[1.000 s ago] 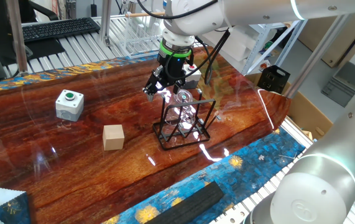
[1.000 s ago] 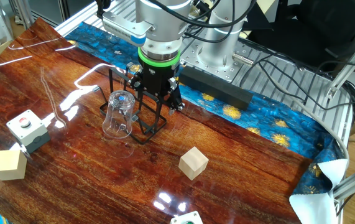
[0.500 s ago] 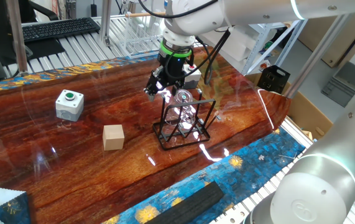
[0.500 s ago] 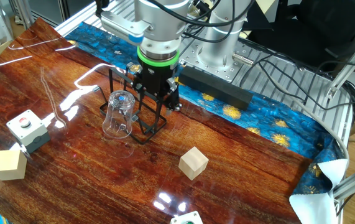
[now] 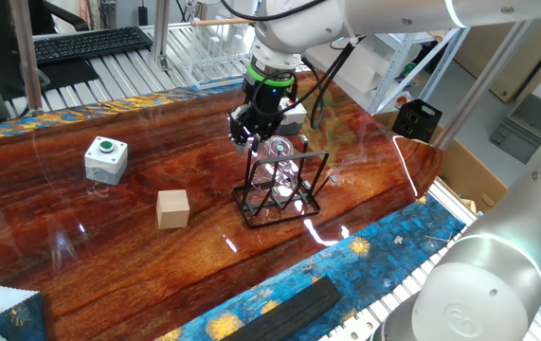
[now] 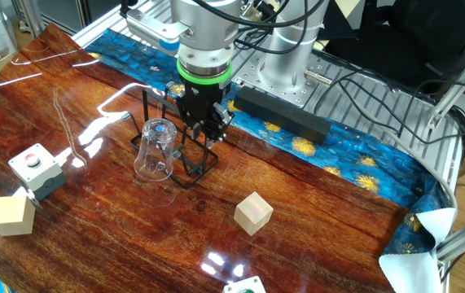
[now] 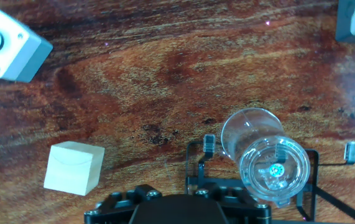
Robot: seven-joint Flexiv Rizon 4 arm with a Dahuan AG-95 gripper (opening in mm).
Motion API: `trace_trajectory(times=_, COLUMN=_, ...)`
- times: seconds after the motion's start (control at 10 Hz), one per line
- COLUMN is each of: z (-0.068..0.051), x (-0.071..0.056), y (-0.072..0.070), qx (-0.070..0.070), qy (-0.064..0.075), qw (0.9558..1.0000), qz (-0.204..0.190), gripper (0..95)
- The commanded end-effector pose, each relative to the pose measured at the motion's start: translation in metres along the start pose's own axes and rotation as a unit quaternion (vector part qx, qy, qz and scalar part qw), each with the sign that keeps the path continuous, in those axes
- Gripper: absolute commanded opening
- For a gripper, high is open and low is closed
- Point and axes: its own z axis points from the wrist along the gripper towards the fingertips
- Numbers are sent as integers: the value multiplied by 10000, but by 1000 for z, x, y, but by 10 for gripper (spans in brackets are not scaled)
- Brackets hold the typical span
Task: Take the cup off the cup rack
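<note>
**Cup hung on the rack, pincer poised beside it**

The clear cup [image 5: 278, 169] [image 6: 154, 150] [image 7: 264, 160] is seen upside down on the black cup rack [image 5: 279, 189] [image 6: 185, 140] [image 7: 252, 180], its base uppermost and its mouth towards the surface [image 5: 109, 237] [image 6: 322, 236] [image 7: 165, 74]. It is carried on a peg of the rack, just below and to one side of the pincer [image 5: 244, 135] [image 6: 206, 130]. No contact between the pincer and the cup is shown; the fingers are held above the top of the rack, close to the cup's base. The pincer is partly spread, with nothing held between the fingertips.

Further out from the pincer, a tan wooden cube [image 5: 172, 208] [image 6: 253, 213] [image 7: 73, 168] is found on the surface, apart from the rack. Beyond it, a grey box with a green button [image 5: 106, 158] [image 7: 6, 42] is seen. On the far side of the cup from the pincer, a grey box with a red button [image 6: 37, 168] and a second wooden cube [image 6: 12, 216] are seen in the other fixed view.
</note>
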Motion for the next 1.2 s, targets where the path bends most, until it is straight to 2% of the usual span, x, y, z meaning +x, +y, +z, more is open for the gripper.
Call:
trace_trajectory(times=0.1, z=0, x=0, y=0, qx=2, qy=-5, qw=10000, qz=1, gripper=0)
trace_trajectory(times=0.6, z=0, x=0, y=-2, qx=19, qy=-7, qw=10000, qz=91, gripper=0)
trace_trajectory(times=0.8, z=0, x=0, y=-8, qx=26, qy=-22, qw=10000, qz=63, gripper=0)
trace_trajectory(times=1.2, z=3, x=-2, y=-28, qx=-1, qy=-33, qw=10000, qz=-38, gripper=0)
